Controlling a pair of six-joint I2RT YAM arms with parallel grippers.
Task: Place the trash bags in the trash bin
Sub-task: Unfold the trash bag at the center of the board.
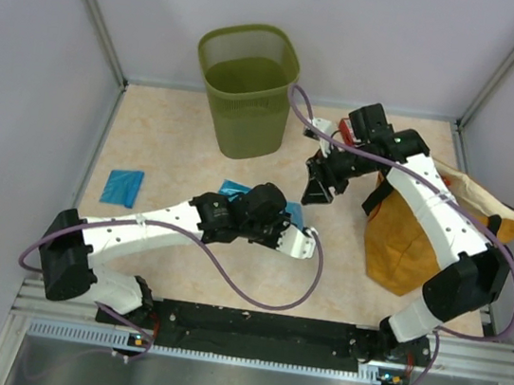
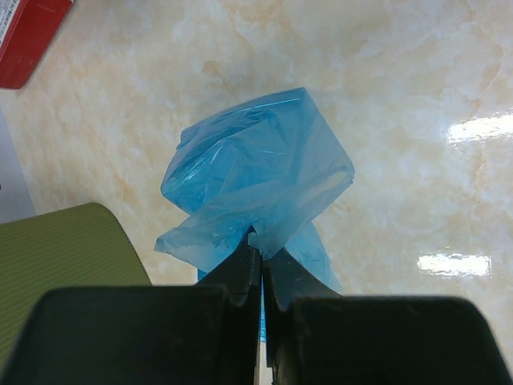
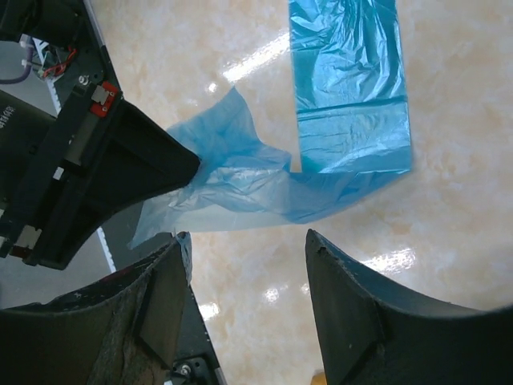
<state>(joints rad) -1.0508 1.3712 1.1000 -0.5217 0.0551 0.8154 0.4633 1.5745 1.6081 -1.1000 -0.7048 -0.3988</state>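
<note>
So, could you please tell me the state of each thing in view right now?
Left gripper: shut on crumpled light-blue plastic trash bag, which is partly unfolded
Right gripper: open, empty
Olive-green wire-mesh trash bin: upright, open-topped
Folded light-blue plastic square: flat on table, untouched
Mustard-orange sack: crumpled, resting on table

The trash bag [image 2: 256, 180] is thin, crinkly blue plastic film, see-through and faintly shiny. The table [image 2: 401, 88] has a smooth, glossy marble-look top that mirrors the lights. The trash bin [image 1: 243, 119] is matt olive mesh. The mustard sack [image 1: 392, 250] looks like creased matt paper.
</note>
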